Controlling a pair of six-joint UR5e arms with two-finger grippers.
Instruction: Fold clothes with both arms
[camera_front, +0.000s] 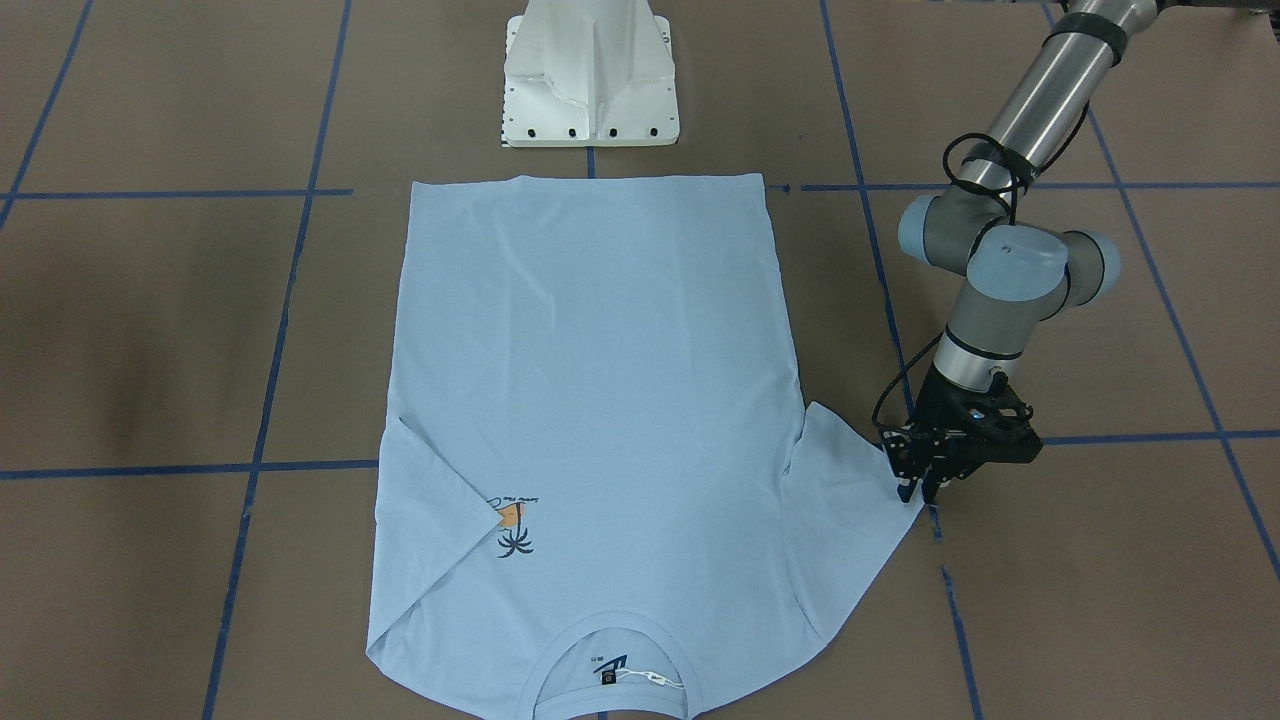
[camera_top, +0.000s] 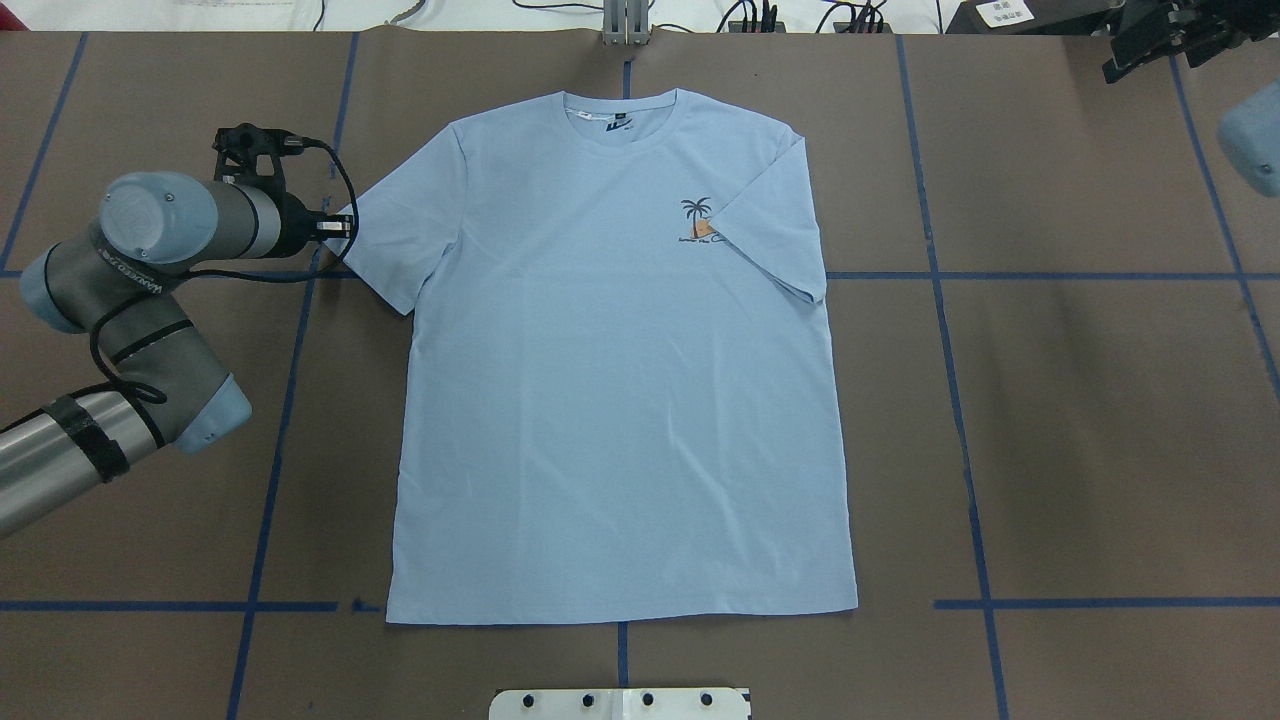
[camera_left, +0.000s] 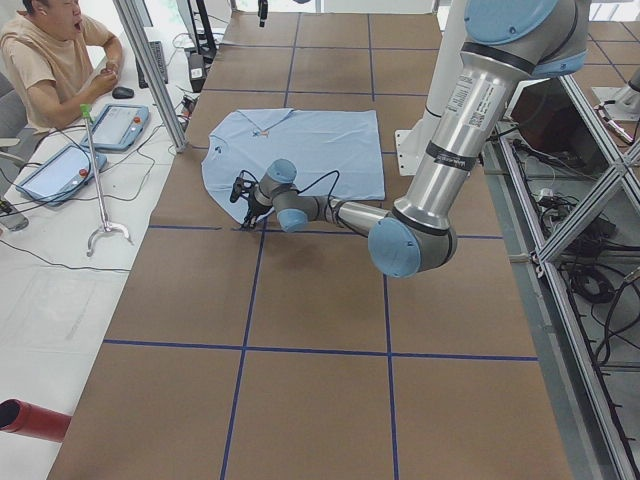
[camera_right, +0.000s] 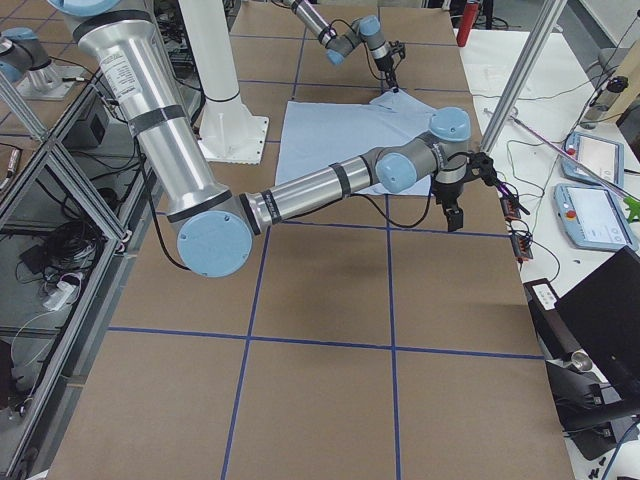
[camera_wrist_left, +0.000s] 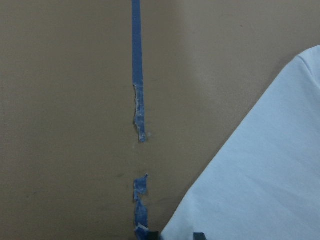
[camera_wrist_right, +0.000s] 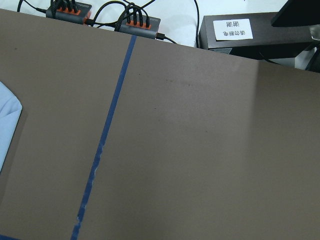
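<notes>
Jaws slightly parted on the left gripper (camera_front: 918, 490), straddling the tip of the spread sleeve (camera_front: 850, 490) at 10 o'clock of the shirt (camera_top: 620, 380) in the overhead view. Not clenched yet, judging by two dark tips with cloth between in the wrist view. Probably set there to pinch that sleeve and fold it inward, like the other sleeve (camera_top: 780, 230) at 2 o'clock, already lying over the chest print (camera_top: 700, 220).

Impossible to tell for the right gripper (camera_top: 1150, 45), off at 1 o'clock, well apart from the cloth.

Spread flat on the table (camera_top: 1050, 420), collar at 12, hem at 6.

No box, bin or basket in sight.
</notes>
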